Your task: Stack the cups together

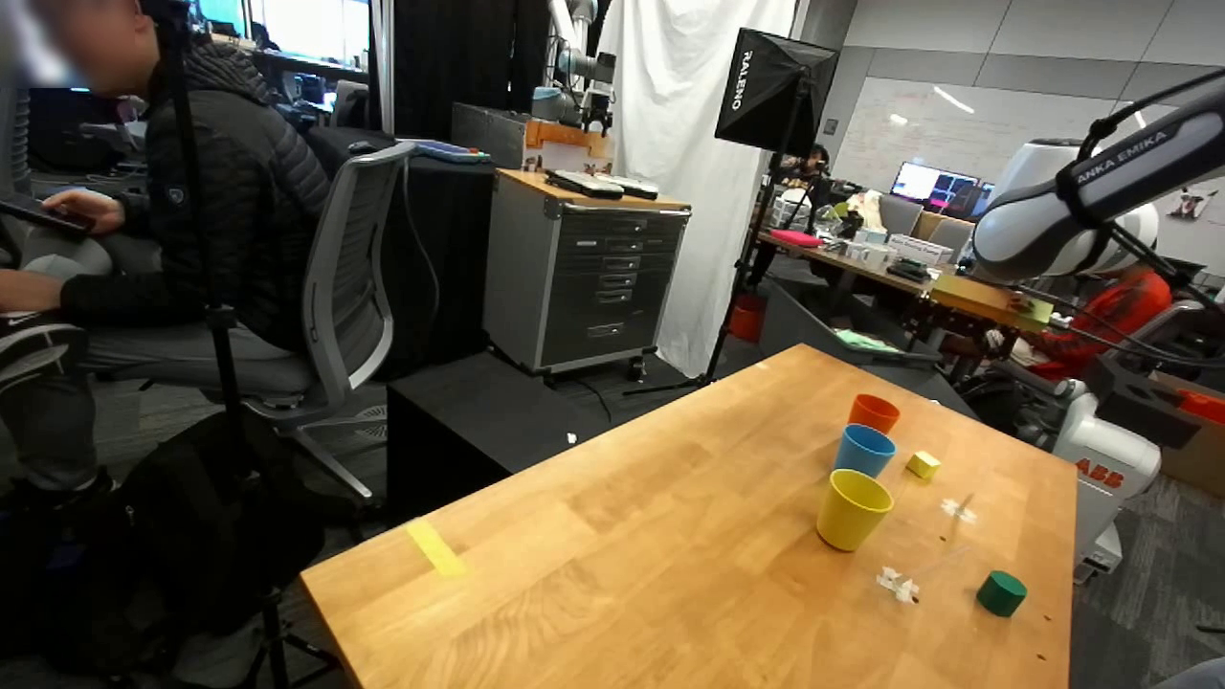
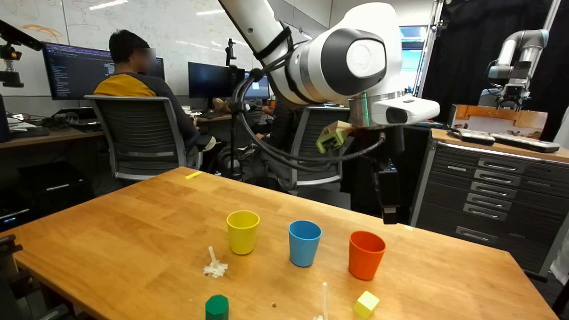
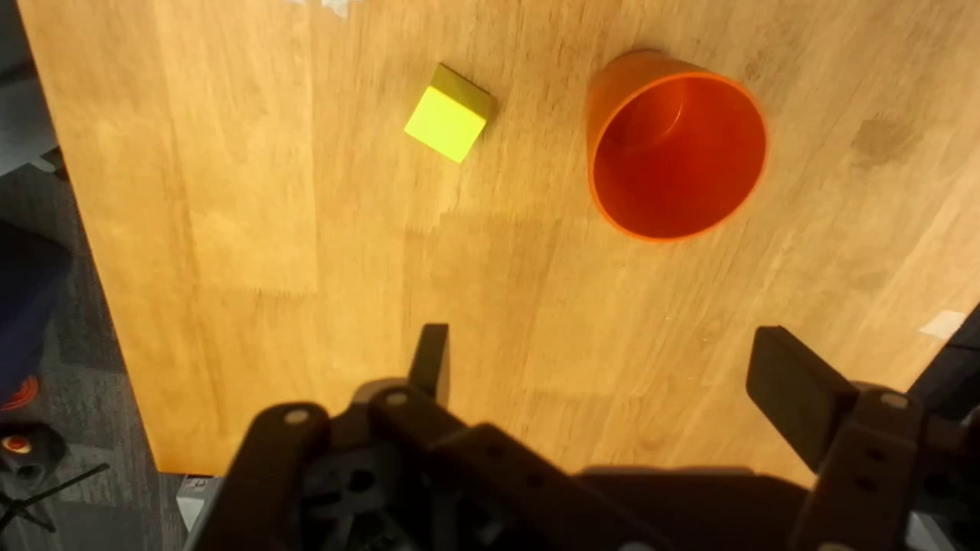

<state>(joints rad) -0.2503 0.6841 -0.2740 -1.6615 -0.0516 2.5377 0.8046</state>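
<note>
Wrist view: empty tool (image 3: 601,360), spread wide above wooden table (image 3: 253,229); in an exterior view, a seemingly scribbled-on whiteboard (image 1: 957,134).

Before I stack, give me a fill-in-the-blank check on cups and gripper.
Between the yellow cup and the orange-red cup stands the ____ cup.
Of these three, ____ are nested.
Open or shut: the gripper stands ____.
The wrist view's only cup is the ____ one.

Blue; none; open; orange-red.

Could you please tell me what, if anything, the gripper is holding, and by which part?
Nothing is held: the gripper is open, its fingers apart with no object between them.
</note>
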